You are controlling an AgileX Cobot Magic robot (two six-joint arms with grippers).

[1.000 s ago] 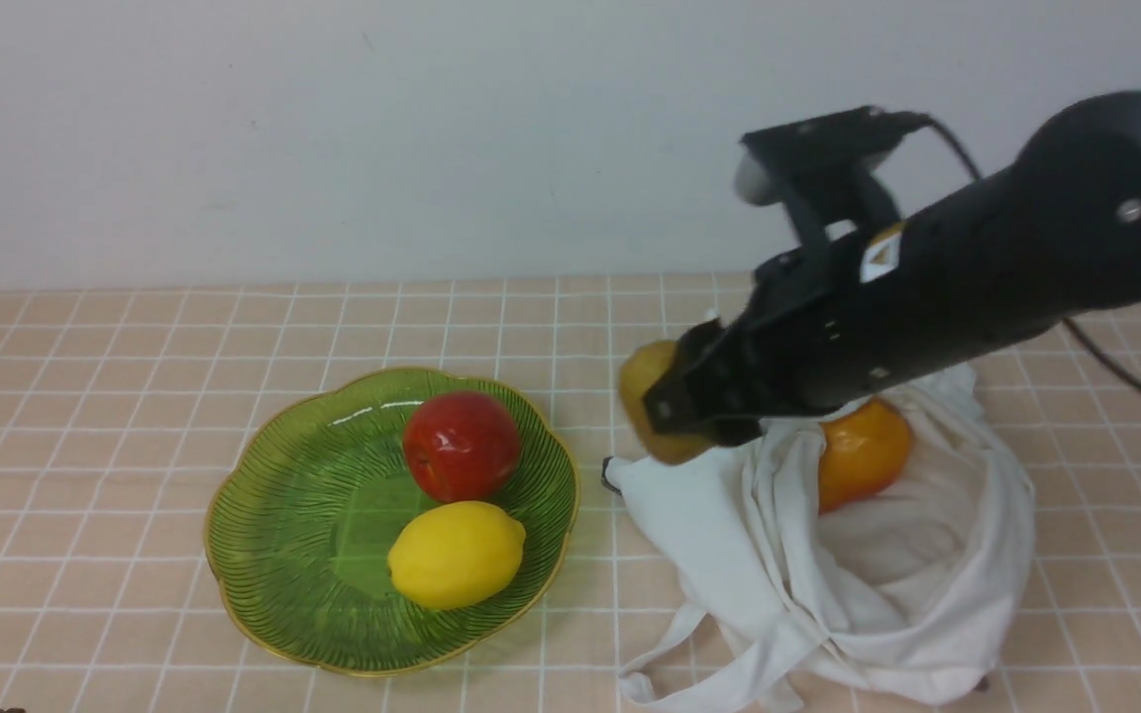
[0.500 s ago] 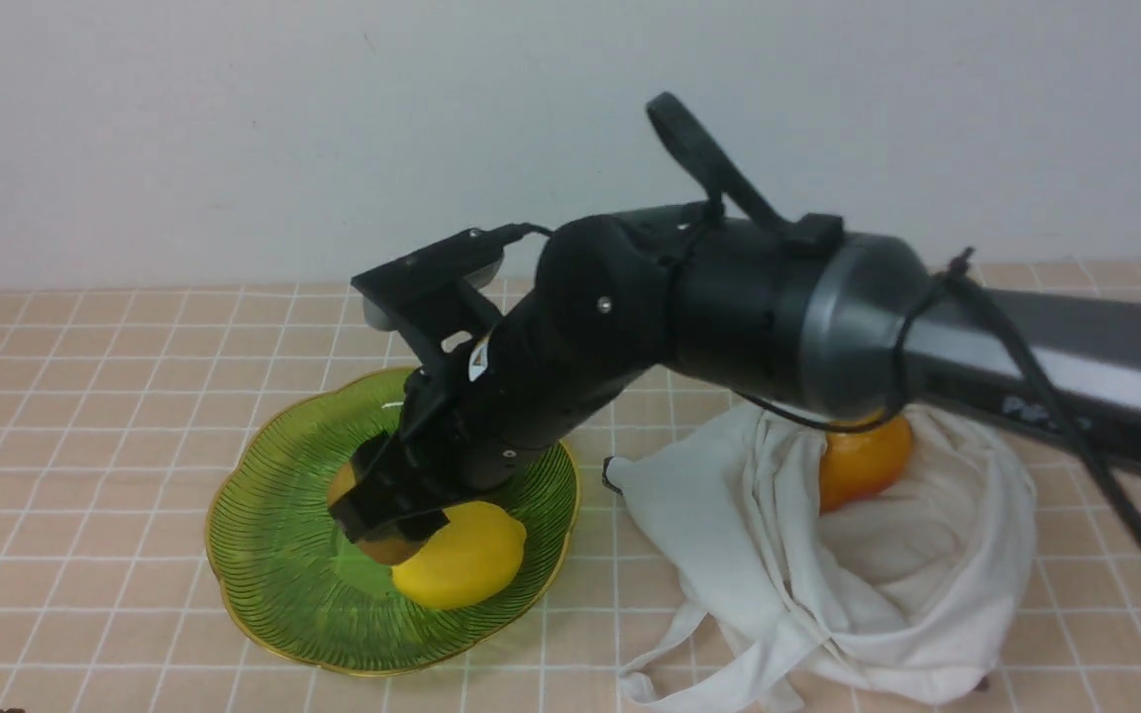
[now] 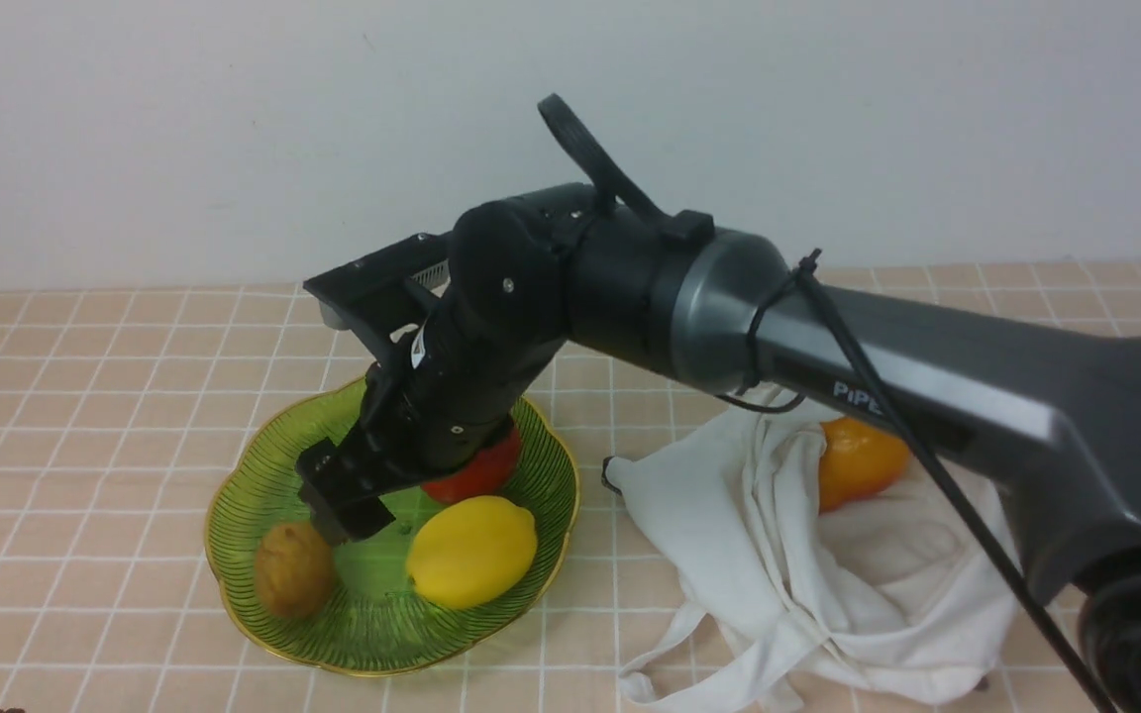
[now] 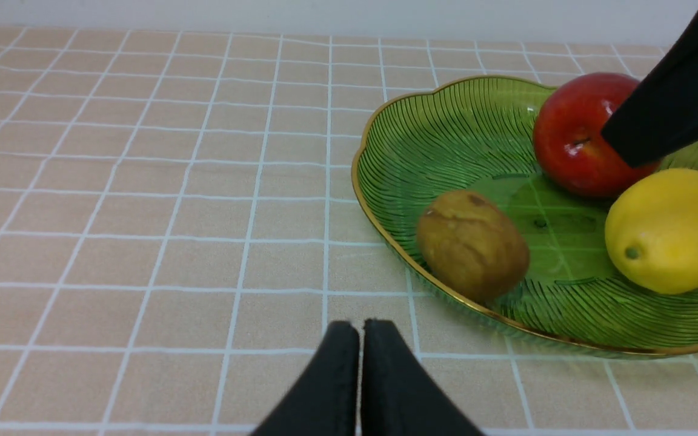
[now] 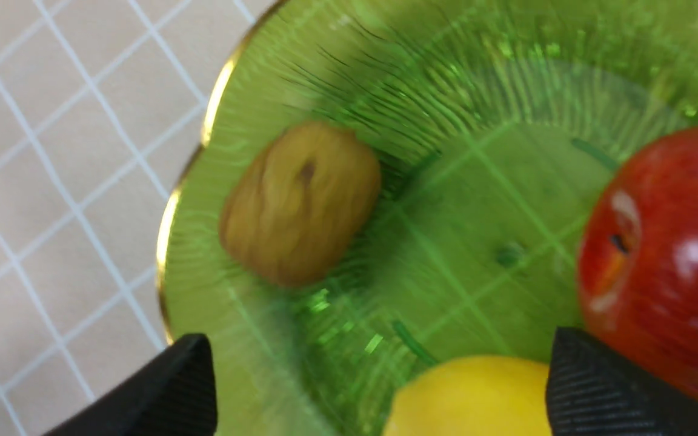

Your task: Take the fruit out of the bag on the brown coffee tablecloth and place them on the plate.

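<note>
The brown kiwi point(image 3: 293, 569) point(image 4: 473, 245) point(image 5: 300, 203) lies loose in the green plate point(image 3: 263, 634) point(image 4: 434, 121) point(image 5: 476, 91), near its left rim. Just above and to the right of the kiwi hangs my right gripper point(image 3: 343, 510) point(image 5: 379, 357), open and holding nothing. The orange fruit point(image 3: 858, 460) sits in the mouth of the white bag point(image 3: 878, 594), which lies crumpled on the brown coffee tablecloth point(image 3: 85, 396) to the right of the plate. My left gripper point(image 4: 360, 330) is shut and empty, held up off to the left of the plate.
A red apple point(image 3: 476, 475) point(image 4: 573, 139) and a yellow lemon point(image 3: 471, 550) point(image 4: 670, 230) share the plate, close to my right fingers. The right arm stretches over the bag from the right. The bag's straps point(image 3: 670, 654) trail toward the front edge.
My right arm swung left from over the bag to the plate with the kiwi in its grip, then opened. The kiwi now lies free in the plate.
</note>
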